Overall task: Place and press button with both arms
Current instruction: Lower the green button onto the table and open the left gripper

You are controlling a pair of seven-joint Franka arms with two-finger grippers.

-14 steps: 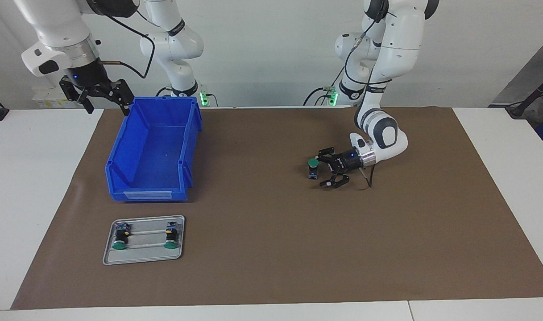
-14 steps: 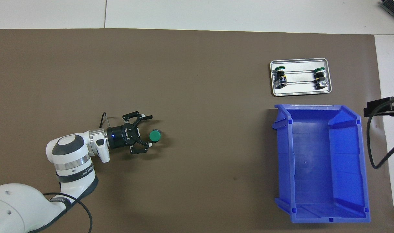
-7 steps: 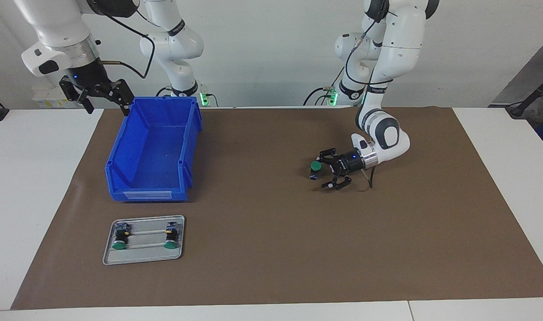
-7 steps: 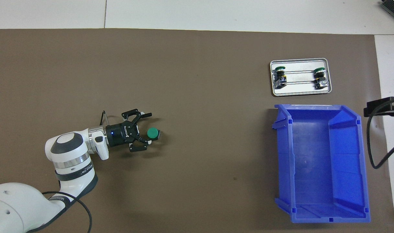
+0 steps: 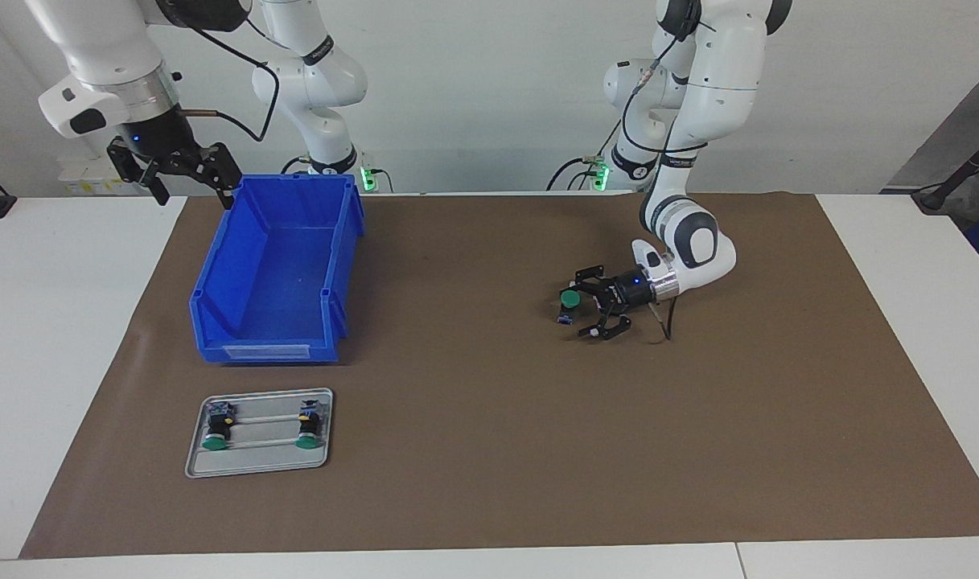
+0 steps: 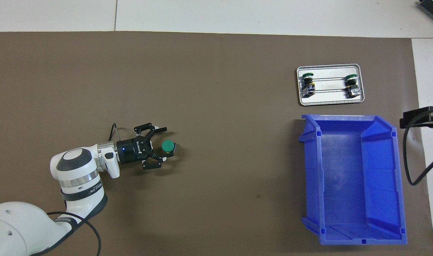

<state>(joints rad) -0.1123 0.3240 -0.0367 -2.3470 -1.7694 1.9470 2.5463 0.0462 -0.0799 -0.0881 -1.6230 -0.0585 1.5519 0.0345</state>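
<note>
Three buttons (image 5: 568, 304) (seemingly two trayed)

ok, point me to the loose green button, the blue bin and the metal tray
green button (image 6: 167, 145): overhead view, on its round green cap.
blue bin (image 5: 207, 334): facing view, on its low wall nearest the tray.
metal tray (image 6: 330, 102): overhead view, on its rim nearest the bin.

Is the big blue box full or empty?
Empty. The blue bin shows only its bare blue floor in both views; the green buttons sit elsewhere.
</note>
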